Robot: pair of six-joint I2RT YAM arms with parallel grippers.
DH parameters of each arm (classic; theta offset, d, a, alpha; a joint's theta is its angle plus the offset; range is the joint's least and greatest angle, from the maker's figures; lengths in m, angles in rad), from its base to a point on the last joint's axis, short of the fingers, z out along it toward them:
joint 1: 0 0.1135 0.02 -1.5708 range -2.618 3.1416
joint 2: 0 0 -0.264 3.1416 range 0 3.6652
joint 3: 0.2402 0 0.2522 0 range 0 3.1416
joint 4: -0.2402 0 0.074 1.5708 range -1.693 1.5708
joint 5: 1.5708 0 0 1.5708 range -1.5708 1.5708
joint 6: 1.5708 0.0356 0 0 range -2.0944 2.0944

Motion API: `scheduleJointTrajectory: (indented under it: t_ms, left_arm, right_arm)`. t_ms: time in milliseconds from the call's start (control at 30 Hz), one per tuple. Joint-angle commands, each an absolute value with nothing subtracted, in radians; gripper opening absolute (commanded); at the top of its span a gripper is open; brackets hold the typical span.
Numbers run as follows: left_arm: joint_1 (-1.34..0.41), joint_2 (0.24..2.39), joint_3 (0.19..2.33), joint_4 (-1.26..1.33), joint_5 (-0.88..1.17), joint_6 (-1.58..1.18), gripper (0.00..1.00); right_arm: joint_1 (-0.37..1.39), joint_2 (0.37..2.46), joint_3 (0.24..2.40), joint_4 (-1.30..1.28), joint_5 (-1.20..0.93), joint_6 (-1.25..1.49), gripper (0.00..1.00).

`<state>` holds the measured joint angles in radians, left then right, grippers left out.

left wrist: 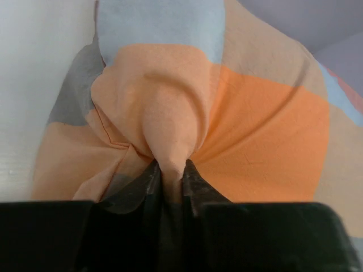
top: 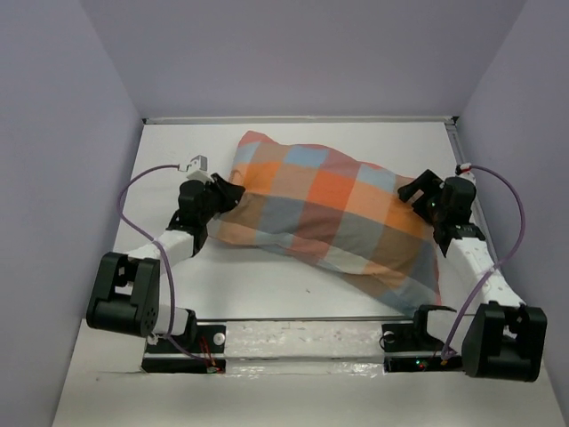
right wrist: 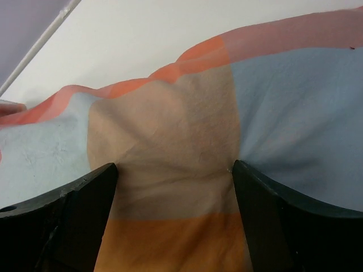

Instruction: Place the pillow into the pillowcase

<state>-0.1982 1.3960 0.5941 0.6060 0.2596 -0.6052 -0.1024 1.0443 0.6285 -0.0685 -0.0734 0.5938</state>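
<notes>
Pinching fold at pillowcase left end, left gripper clamped on checked cloth; right gripper at pillowcase right end, jaws spread wide over fabric.

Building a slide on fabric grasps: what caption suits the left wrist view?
Left gripper pinching a bunched orange fold of the checked pillowcase.

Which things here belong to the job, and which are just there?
Job: pillowcase, plump as if stuffed; left end effector pinching it; right end effector open over it; no pillow visible.
Other: table; cables.
</notes>
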Motion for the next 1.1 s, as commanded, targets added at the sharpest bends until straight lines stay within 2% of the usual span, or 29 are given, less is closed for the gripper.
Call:
scheduleJointTrajectory:
  t_ms: [0,67,233,300,367,400,467,500,633,800,900,1067]
  left_arm:
    - [-0.206,1.272,0.381,0.75,0.122,-0.707,0.11]
    - [-0.206,1.162,0.306,0.762,0.031,-0.742,0.09]
    - [-0.19,0.962,0.268,0.649,-0.112,-0.736,0.17]
    - [-0.172,0.92,0.294,0.623,-0.106,-0.716,0.4]
    - [-0.134,0.905,0.316,0.6,-0.071,-0.704,0.54]
    - [-0.115,0.894,0.33,0.591,-0.064,-0.706,0.72]
    - [-0.107,0.865,0.345,0.571,-0.077,-0.71,0.95]
    - [-0.106,0.824,0.366,0.537,-0.081,-0.704,0.99]
    - [-0.107,0.68,0.483,0.416,-0.089,-0.631,0.99]
    - [-0.107,0.523,0.742,0.227,-0.094,-0.477,0.99]
    - [-0.107,0.476,0.837,0.18,0.053,-0.459,0.99]
    - [-0.107,0.368,0.862,0.187,0.267,-0.486,0.99]
  right_arm:
    - [-0.003,1.208,0.702,0.054,-0.239,0.574,0.87]
    - [0.064,1.32,0.802,0.073,-0.259,0.558,0.87]
    - [0.181,1.52,1.023,0.103,-0.302,0.575,0.87]
    - [0.181,1.54,1.078,0.104,-0.269,0.601,0.88]
    - [0.181,1.528,1.098,0.101,-0.238,0.61,0.89]
    - [0.181,1.513,1.106,0.095,-0.213,0.609,0.9]
    - [0.181,1.494,1.129,0.068,-0.18,0.582,0.93]
    - [0.181,1.467,1.164,0.017,-0.151,0.569,0.98]
    - [0.181,1.338,1.201,-0.055,-0.107,0.48,1.0]
    - [0.181,0.979,1.181,-0.083,-0.118,0.439,1.0]
    - [0.181,0.754,1.135,-0.084,-0.074,0.457,1.0]
    - [0.181,0.447,1.077,-0.092,-0.021,0.453,1.0]
